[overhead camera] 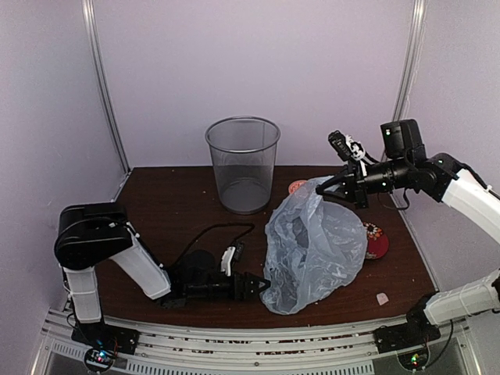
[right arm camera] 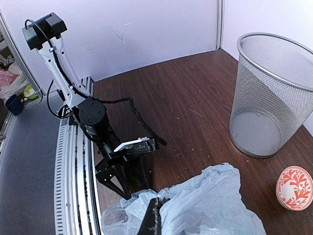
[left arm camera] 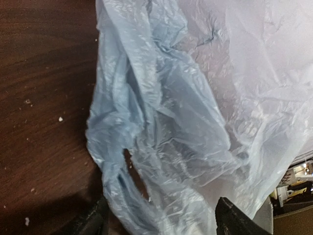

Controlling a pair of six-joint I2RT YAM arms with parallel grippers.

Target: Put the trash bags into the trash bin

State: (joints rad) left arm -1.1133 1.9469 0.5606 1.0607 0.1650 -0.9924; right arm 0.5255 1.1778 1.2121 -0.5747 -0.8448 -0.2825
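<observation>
Bag [overhead camera: 316, 246] right of centre on table [overhead camera: 172, 203], top drawn up into peak, lower bulk resting on wood. Your right gripper [overhead camera: 334, 186] clenched on that peak. Your left gripper [overhead camera: 259, 286] low at bag's near-left edge, jaws spread, loose fold between fingertips [left arm camera: 95, 220], not pinched. Bin [overhead camera: 243, 164] upright at back, left of bag, apart from it. Red bowl [overhead camera: 297, 187] between bin and bag, partly hidden by plastic. Red dish [overhead camera: 377, 242] just beside bag's right side. Cable [overhead camera: 207, 234] loops before bin.
</observation>
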